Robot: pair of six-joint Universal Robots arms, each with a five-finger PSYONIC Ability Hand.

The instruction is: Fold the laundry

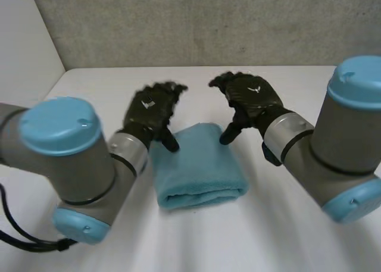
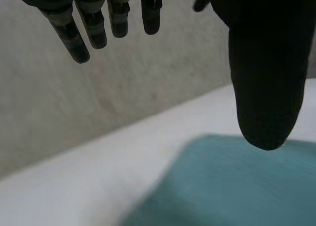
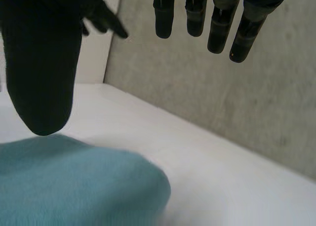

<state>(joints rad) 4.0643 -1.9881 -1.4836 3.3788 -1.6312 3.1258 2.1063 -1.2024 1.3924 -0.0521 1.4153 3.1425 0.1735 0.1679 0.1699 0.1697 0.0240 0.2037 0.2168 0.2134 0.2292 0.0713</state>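
The soft light-blue fleece cloth (image 1: 199,165) lies in the middle of the white table (image 1: 286,236), between the two arms. It is folded into a thick, tidy packet with the rounded fold on the near side. The black left hand (image 1: 152,112) and the black right hand (image 1: 250,98) hang over its far corners. Their fingers are spread and hold nothing, and the thumbs point down at the cloth, probably ready to press it flat.

Plain teal-blue folded fleece towel (image 1: 199,165) on plain white flat table (image 1: 286,236). Black left hand (image 1: 152,111) at towel's 10 o'clock, black right hand (image 1: 250,96) at 1 o'clock, small white mark on each. Speckled grey rough wall (image 1: 196,22) at 12 o'clock.
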